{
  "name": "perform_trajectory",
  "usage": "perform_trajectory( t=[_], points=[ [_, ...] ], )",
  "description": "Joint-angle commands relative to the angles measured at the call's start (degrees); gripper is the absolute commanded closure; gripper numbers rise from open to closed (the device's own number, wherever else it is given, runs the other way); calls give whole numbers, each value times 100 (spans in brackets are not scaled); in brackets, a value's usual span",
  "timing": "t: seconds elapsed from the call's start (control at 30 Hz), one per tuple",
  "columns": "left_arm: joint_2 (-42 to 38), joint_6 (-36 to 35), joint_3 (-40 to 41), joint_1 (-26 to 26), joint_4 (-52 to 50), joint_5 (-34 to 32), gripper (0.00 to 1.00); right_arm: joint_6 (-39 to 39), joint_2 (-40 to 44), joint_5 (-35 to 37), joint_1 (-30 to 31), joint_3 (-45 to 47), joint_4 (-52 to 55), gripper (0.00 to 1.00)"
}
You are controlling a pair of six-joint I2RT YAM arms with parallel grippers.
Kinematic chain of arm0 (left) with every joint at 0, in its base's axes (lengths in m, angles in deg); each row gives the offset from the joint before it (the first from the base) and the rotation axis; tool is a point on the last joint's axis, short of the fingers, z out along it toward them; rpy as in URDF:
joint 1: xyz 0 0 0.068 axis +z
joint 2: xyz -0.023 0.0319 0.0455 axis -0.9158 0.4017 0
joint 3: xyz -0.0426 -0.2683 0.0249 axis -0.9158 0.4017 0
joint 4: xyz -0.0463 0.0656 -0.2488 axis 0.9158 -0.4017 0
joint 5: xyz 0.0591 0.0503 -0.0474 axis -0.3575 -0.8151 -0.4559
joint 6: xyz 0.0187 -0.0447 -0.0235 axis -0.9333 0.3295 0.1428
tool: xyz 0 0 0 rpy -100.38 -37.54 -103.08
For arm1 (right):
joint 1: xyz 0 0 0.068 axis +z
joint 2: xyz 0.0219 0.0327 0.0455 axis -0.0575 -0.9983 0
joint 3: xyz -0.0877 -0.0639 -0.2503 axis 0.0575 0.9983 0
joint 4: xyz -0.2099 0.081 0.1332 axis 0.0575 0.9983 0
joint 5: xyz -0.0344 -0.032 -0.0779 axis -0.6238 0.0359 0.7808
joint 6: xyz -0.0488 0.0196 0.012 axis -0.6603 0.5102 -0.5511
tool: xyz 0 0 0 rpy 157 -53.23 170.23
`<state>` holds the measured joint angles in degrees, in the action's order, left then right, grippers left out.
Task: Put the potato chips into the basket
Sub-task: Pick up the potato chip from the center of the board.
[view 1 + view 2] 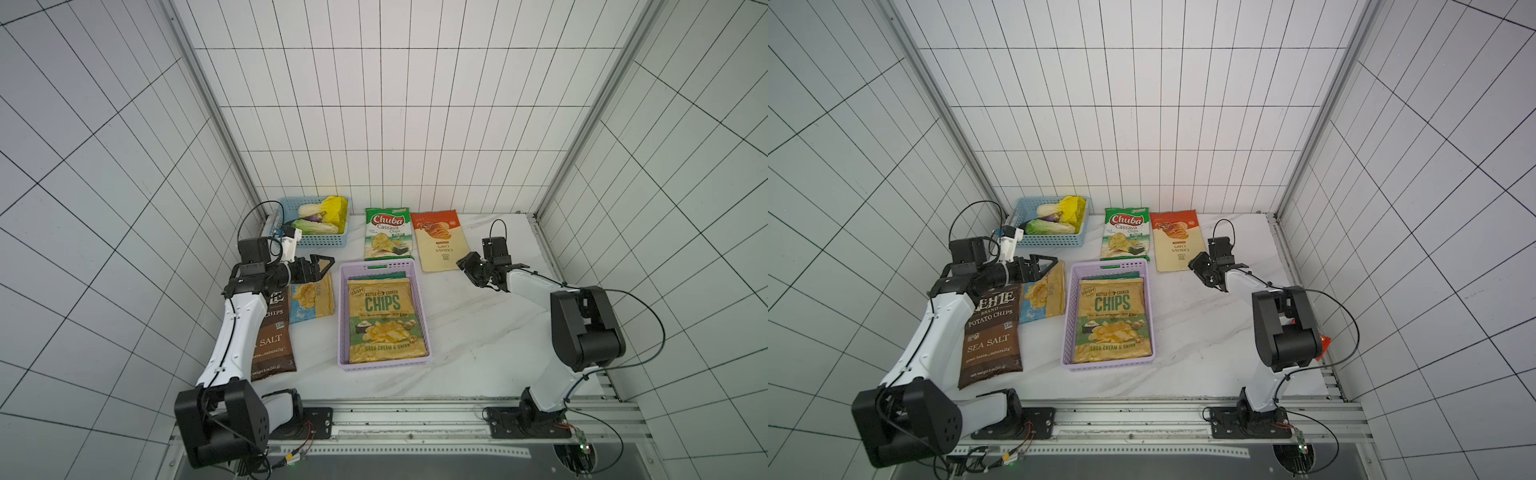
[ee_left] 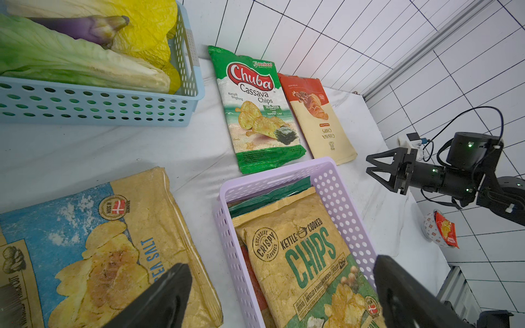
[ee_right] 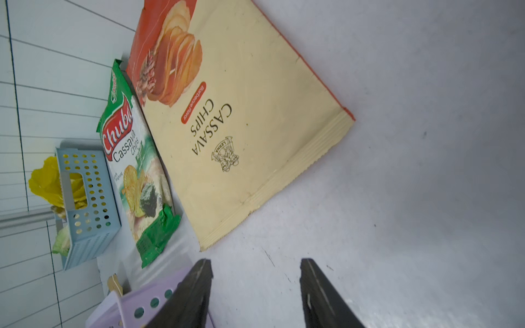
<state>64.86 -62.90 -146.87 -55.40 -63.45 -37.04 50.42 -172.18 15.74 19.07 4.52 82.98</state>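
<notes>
**Clerk:** First entry, the container?

**Checker:** The lilac basket [image 1: 343,316] is sitting mid-table, between the two arms. A tan CHIPS bag [image 1: 384,320] is lying face up on top inside it. A dark green bag [image 2: 272,196] is showing only its far edge from underneath.

**Clerk:** Bags lying outside it?

**Checker:** Five are showing.
- The Chuba bag [image 1: 387,235] is lying just beyond the basket's far wall.
- The cassava bag [image 1: 439,241] is lying right beside it, on the right arm's side, with its lettering reading upside down in both top views.
- The Kettle bag [image 1: 992,332] is lying along the left arm, and the arm is partly hiding it.
- The sea-salt bag [image 1: 1044,297] is lying between the Kettle bag and the basket.
- A small red bag is sitting at the table's right edge, by the right arm.

**Clerk:** Left gripper?

**Checker:** The left gripper [image 1: 326,268] is hovering over the far end of the sea-salt bag. Its jaws are standing wide apart and are gripping nothing.

**Clerk:** Right gripper?

**Checker:** The right gripper [image 3: 255,262] is hanging above bare table [image 1: 478,332], by the near corner of the cassava bag. Its jaws are standing partway apart and are holding nothing.

**Clerk:** Other stock?

**Checker:** A blue basket [image 1: 316,241] is sitting at the far left corner, holding vegetables [image 2: 71,56].
</notes>
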Motion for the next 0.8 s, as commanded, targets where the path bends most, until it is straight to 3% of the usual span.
perform_trajectory(
  t=[0.0, 0.17, 0.77],
  points=[
    [-67, -105, 60, -11, 39, -7, 2, 694, -378, 259, -99, 35, -630, 47],
    [-102, -111, 68, -11, 39, -13, 2, 1082, -758, 319, -151, 97, -1129, 55],
    [-121, -77, 98, -63, 92, 13, 2, 1594, -1474, 680, -179, -39, -1530, 56]
  ],
)
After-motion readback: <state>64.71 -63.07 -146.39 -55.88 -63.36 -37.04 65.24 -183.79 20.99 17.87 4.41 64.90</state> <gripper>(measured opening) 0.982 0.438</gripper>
